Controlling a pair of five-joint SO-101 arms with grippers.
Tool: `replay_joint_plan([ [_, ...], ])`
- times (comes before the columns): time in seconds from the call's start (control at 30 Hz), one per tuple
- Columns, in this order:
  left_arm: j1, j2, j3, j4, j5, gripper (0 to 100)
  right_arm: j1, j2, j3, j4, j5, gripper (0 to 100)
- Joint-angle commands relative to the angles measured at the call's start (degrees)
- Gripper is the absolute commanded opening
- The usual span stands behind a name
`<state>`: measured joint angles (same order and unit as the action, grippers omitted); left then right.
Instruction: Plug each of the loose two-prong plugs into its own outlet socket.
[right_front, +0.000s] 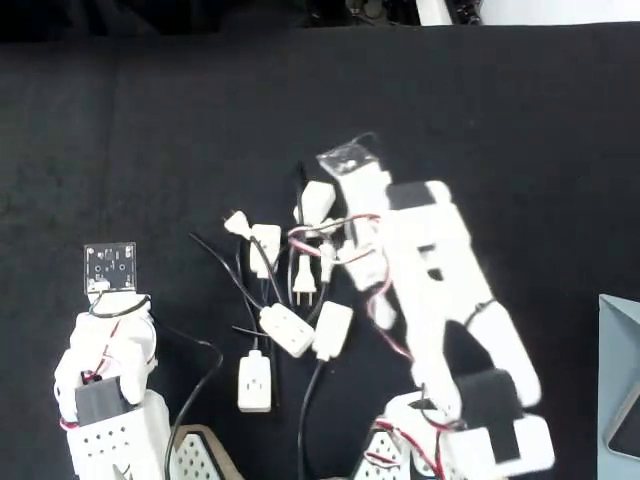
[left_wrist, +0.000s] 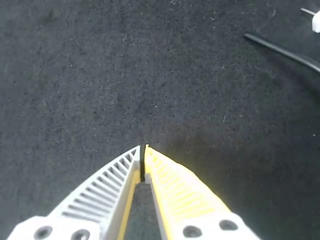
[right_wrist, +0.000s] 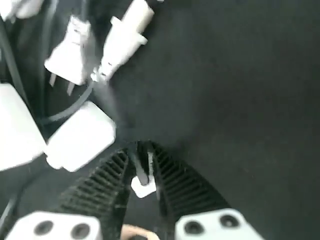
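Near the middle of the black table (right_front: 150, 120), white plugs and sockets on black cables lie in a cluster just beside your right arm (right_front: 440, 290). 1 two-prong plug (right_front: 305, 275) lies loose, with its prongs pointing toward the arm bases. Just past the prongs, a socket block (right_front: 287, 330) and a second socket block (right_front: 333, 330) lie side by side. A third socket block (right_front: 254, 382) lies face up, nearest the bases.

Your right gripper (right_wrist: 142, 146) has its black fingers pressed nearly together, with a small white piece (right_wrist: 142, 186) showing behind them. You cannot tell what that piece is.

Your left gripper (left_wrist: 144, 150) has its white and yellow fingers pressed together with nothing between them. It hangs over bare cloth near a black cable (left_wrist: 280, 47). The left arm (right_front: 105, 380) sits at the near left, well apart from the cluster.
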<state>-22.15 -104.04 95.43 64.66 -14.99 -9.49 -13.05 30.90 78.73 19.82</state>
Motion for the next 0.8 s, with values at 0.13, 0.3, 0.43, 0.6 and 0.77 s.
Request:
replay_joint_plan([
  [0.13,-0.4,-0.18,-0.48,-0.97,-0.44,3,5.54,-4.62,1.89,-0.88,5.1,1.5],
  [0.3,-0.4,-0.18,-0.48,-0.97,-0.44,3,3.6,-4.79,0.04,0.88,1.05,12.9],
  [0.43,-0.48,-0.18,-0.48,-0.97,-0.44,3,2.02,-4.79,-8.57,9.49,-2.37,19.4],
  [0.6,-0.66,-0.18,-0.48,-0.88,-0.44,3,1.93,-4.79,-16.4,19.34,-2.64,19.4],
  [0.77,-0.66,-0.18,-0.48,-0.79,-0.44,3,2.11,-4.88,-12.97,21.89,-2.55,19.4],
])
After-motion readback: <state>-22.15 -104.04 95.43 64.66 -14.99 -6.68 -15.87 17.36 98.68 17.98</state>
